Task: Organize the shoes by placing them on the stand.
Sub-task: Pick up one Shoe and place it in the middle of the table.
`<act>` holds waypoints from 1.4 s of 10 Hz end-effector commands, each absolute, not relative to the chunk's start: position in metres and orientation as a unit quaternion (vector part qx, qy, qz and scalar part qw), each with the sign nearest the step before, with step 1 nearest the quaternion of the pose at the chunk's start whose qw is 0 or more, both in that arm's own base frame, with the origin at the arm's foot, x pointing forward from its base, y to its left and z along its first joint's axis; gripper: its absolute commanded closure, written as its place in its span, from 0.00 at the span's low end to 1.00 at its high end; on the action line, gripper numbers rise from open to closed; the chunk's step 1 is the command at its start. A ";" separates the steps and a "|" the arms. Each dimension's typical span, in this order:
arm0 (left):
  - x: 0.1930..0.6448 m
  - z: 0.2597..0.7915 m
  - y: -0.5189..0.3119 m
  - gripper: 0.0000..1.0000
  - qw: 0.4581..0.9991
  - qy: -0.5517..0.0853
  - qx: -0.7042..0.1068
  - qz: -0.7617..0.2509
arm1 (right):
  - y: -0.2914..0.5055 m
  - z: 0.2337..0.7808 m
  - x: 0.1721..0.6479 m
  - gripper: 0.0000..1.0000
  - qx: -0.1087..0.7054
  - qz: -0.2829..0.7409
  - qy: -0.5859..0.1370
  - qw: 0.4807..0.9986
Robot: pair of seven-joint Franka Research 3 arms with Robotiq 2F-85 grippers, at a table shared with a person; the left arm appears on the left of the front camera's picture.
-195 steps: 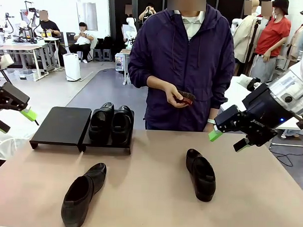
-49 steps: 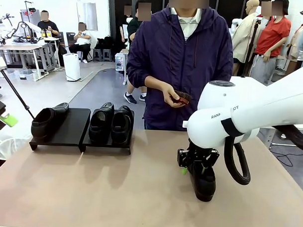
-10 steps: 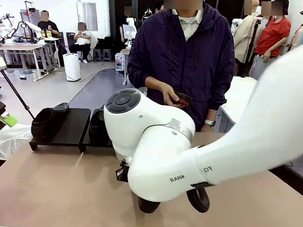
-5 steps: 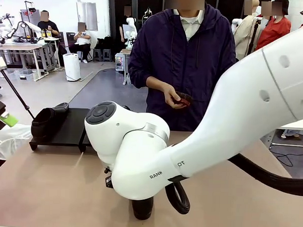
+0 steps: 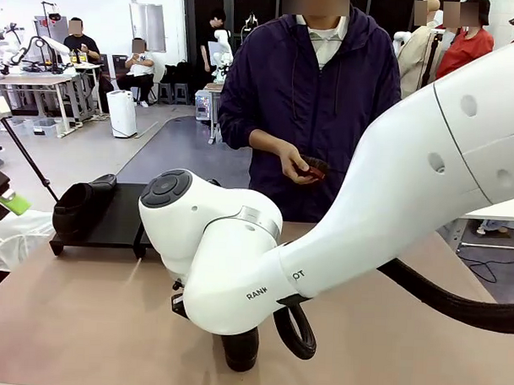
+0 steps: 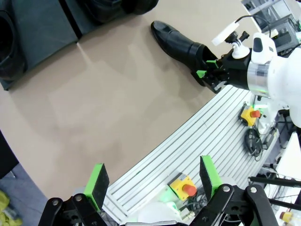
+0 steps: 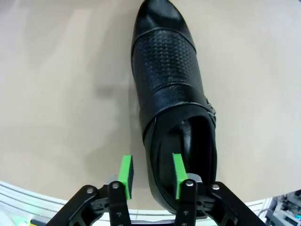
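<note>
Right gripper (image 7: 151, 175) has its green pads partly spread, straddling the heel-side wall of the glossy black leather slip-on shoe (image 7: 171, 99) lying flat near the table's front edge. The shoe's long axis runs straight away from the fingers, toe far. The low matte black stand (image 5: 121, 217) sits well apart to the left, one shoe on it (image 5: 79, 205). Left gripper (image 6: 153, 181) hangs spread wide, empty.

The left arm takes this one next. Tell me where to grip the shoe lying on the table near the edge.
Grip the shoe at the side wall of its heel opening, coming from above: one finger inside the collar, one outside. The right gripper straddles that wall this way. The rounded, glossy toe offers no edge to pinch.
</note>
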State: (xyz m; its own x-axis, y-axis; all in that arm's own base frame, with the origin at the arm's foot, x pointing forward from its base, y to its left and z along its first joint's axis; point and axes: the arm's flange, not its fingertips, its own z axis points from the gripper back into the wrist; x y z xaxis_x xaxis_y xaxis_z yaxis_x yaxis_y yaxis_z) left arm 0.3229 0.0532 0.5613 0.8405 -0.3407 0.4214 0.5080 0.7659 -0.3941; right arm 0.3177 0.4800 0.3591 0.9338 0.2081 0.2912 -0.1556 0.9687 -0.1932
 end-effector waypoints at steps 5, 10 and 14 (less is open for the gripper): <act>0.321 0.561 0.057 0.00 0.924 -0.164 -0.253 -0.237 | 0.356 0.487 0.280 0.00 0.020 0.136 -0.167 0.976; 0.321 0.561 0.057 0.00 0.924 -0.164 -0.253 -0.237 | 0.120 0.577 0.278 0.00 0.195 0.148 -0.051 0.968; 0.321 0.561 0.057 0.00 0.924 -0.164 -0.253 -0.237 | 0.027 0.547 0.268 0.00 0.278 0.093 -0.102 0.951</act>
